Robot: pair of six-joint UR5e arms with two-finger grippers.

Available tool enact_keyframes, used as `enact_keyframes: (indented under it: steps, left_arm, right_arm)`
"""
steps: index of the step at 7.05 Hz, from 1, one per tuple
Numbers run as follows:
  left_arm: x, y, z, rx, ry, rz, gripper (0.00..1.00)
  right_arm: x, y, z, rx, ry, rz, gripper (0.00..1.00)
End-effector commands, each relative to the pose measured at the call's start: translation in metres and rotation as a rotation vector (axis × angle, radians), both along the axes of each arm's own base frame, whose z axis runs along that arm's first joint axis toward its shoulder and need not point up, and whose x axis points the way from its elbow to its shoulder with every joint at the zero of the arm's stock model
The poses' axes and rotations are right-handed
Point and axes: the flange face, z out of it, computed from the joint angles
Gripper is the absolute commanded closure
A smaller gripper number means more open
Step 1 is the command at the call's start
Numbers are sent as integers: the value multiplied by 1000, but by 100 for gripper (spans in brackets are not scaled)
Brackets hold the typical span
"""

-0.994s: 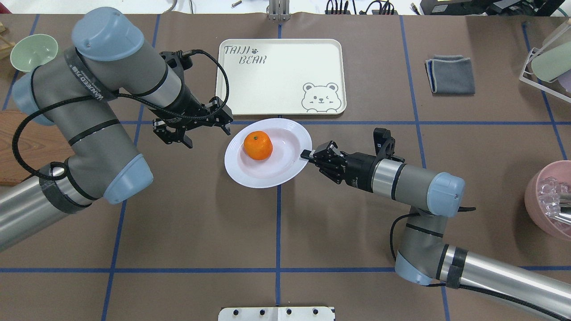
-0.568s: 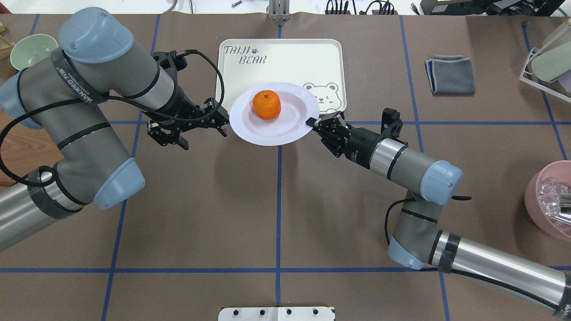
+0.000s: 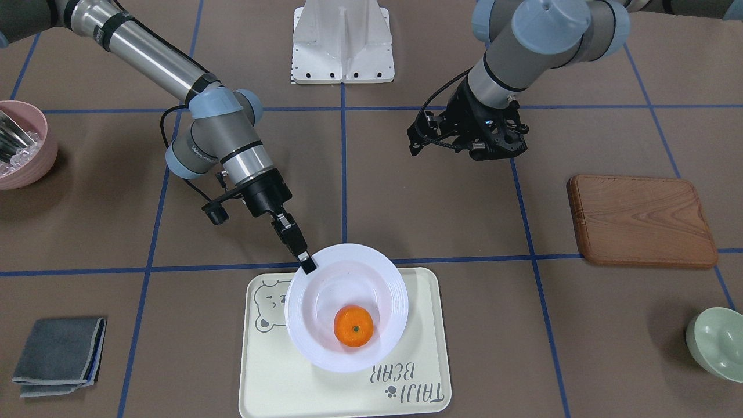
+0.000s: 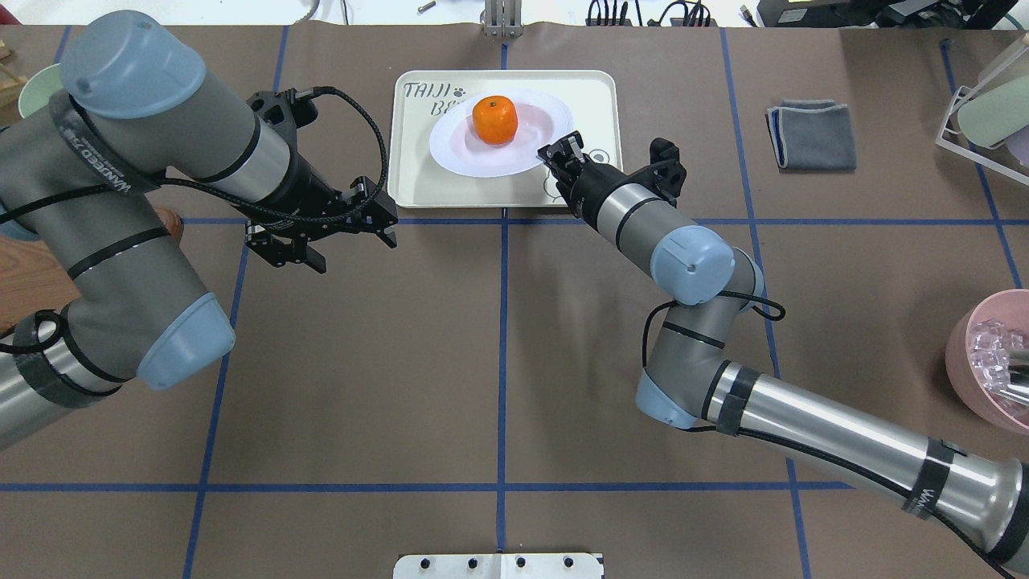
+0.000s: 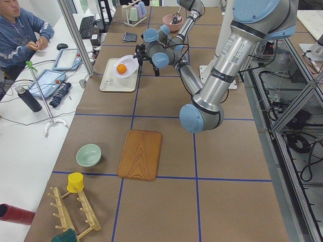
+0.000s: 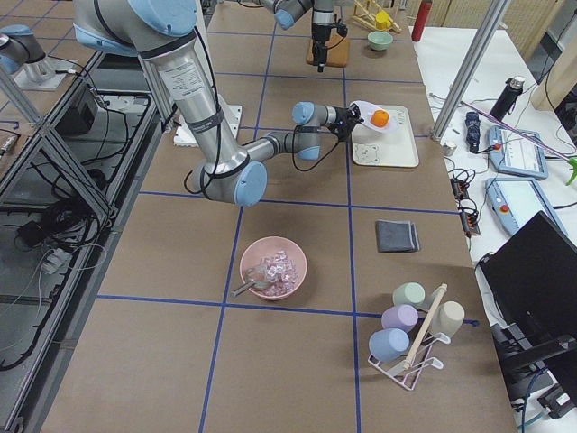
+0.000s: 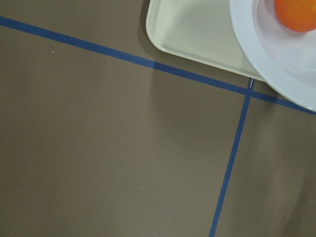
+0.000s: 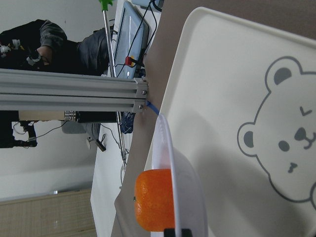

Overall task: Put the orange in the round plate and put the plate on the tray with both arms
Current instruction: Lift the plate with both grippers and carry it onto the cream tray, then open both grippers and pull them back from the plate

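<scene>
The orange (image 4: 494, 119) lies in the round plate (image 4: 522, 153), which hangs tilted a little above the tray (image 4: 591, 96). My right gripper (image 4: 556, 156) is shut on the plate's rim at its right side; in the front-facing view the right gripper (image 3: 306, 265) pinches the rim of the plate (image 3: 325, 302) over the tray (image 3: 290, 377). In the right wrist view the plate (image 8: 168, 148) shows edge-on with the orange (image 8: 150, 207) behind it. My left gripper (image 4: 355, 253) stands open and empty over bare table, left of the tray and apart from the plate.
A wooden board (image 3: 641, 219) and a pale green bowl (image 3: 717, 343) lie on my left side. A grey cloth (image 4: 812, 133), a cup rack (image 4: 985, 112) and a pink bowl (image 4: 989, 366) are on my right. A person (image 5: 20, 35) sits beyond the tray's side.
My right gripper has carried the plate with the orange forward from the table's middle to over the tray. My left gripper, open throughout, has stayed nearly in place.
</scene>
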Motion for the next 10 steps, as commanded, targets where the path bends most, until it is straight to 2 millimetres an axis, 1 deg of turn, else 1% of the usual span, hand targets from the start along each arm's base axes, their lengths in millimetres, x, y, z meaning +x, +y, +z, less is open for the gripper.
enact_keyframes:
  steps: [1,2,3,4,5,6,7,8,9,10]
  left_arm:
    - [-6,5,4,0,0,-2,2]
    - [-6,5,4,0,0,-2,2]
    - [-5,5,4,0,-2,-4,2]
    - [-5,5,3,1,0,-4,2]
    - [-5,4,3,2,0,-3,2]
    - [-6,3,2,4,1,-5,2]
    - [-7,2,3,5,-1,-7,2]
    - [-7,1,4,8,-4,-8,2]
    - [-9,-2,6,8,-8,-14,2]
    - [-13,-7,8,7,-12,-23,2]
  right_arm:
    - [-40,-13,-1,-98,59,84,100]
    - [-50,-13,-5,-98,65,112,100]
    - [-51,-15,-2,-121,65,119,100]
    - [-53,-16,-6,-130,73,118,38]
    - [-46,-13,-20,-117,46,117,0]
    - [-34,-4,-32,-96,19,107,0]
    - [-20,29,-17,-81,9,75,0]
    - [-3,58,-17,-61,-18,47,0]
    - [15,80,-8,-29,-1,22,0]
    - [37,91,-10,34,38,-82,0]
